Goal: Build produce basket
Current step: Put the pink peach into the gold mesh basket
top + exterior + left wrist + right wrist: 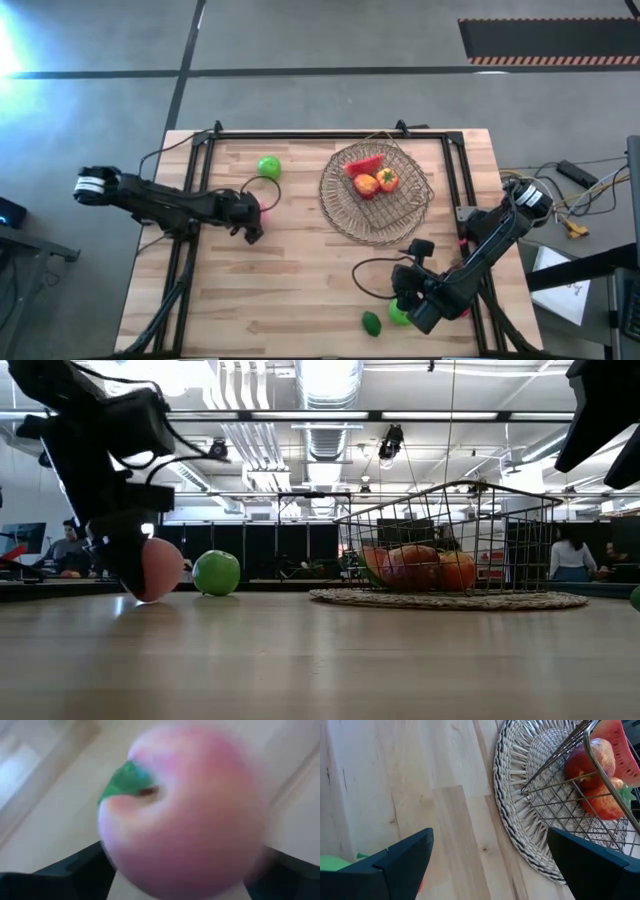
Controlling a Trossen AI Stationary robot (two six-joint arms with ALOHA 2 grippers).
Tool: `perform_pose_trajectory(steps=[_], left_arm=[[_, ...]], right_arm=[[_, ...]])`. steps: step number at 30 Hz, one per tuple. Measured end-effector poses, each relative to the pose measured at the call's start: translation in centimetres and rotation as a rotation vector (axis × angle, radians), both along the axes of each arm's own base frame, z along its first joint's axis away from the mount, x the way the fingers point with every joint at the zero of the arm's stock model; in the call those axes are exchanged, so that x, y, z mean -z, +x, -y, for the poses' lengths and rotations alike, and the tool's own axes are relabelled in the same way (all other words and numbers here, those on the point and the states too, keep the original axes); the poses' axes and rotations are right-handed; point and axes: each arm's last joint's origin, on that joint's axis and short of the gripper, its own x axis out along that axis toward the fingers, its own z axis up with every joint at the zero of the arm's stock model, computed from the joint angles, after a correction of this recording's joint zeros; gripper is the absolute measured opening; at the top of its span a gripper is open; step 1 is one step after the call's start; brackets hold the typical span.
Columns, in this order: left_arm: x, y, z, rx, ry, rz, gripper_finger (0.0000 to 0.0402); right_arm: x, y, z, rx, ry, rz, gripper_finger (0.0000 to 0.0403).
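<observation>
Pink peach (pixel 185 815) between left tool (pixel 252 232) fingers | right tool (pixel 490 865) open

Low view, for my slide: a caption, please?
Left gripper at a pink peach; green apple and filled wire basket beyond.

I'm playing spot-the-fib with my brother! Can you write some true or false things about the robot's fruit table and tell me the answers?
1. The wire basket stands on a round woven mat. True.
2. The basket has nothing in it. False: it holds a red slice and other red and orange pieces.
3. The left gripper is at a pink peach with a green leaf. True.
4. The green apple is inside the basket. False: it sits on the bare table, left of the basket.
5. The right gripper is squeezing the mat. False: its fingers are open, apart from the mat.
</observation>
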Motion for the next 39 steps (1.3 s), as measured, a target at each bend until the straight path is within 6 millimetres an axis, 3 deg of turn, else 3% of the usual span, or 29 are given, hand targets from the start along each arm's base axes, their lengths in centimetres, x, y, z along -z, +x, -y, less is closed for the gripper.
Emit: perform_pose_trajectory(steps=[5, 15, 21, 29, 33, 39], left_arm=[[0.8, 0.7, -0.3, 0.011, 0.017, 0.01, 0.0375], [1.1, 2.9, -0.6, 0.041, 0.151, 0.2, 0.0377], [0.5, 4.6, -0.8, 0.017, 0.237, 0.396, 0.0377], [-0.9, 7.6, -1.3, 0.14, 0.413, 0.604, 0.0377], [-0.7, 9.5, -2.9, 0.118, 0.461, 0.586, 0.0377], [-2.2, 12.4, -7.4, 0.037, 0.527, 0.562, 0.0377]], right_arm=[[0.4, -0.1, 0.1, 0.007, -0.004, -0.002, 0.0381], [0.7, -0.2, 0.3, 0.009, -0.008, -0.006, 0.0381], [0.7, -0.2, 0.2, 0.008, -0.003, -0.002, 0.0381], [0.7, -0.1, 0.2, 0.005, -0.019, 0.017, 0.0381], [0.7, -0.1, 0.2, 0.004, -0.02, 0.018, 0.0381], [0.7, -0.1, 0.3, 0.001, -0.037, 0.033, 0.0381]])
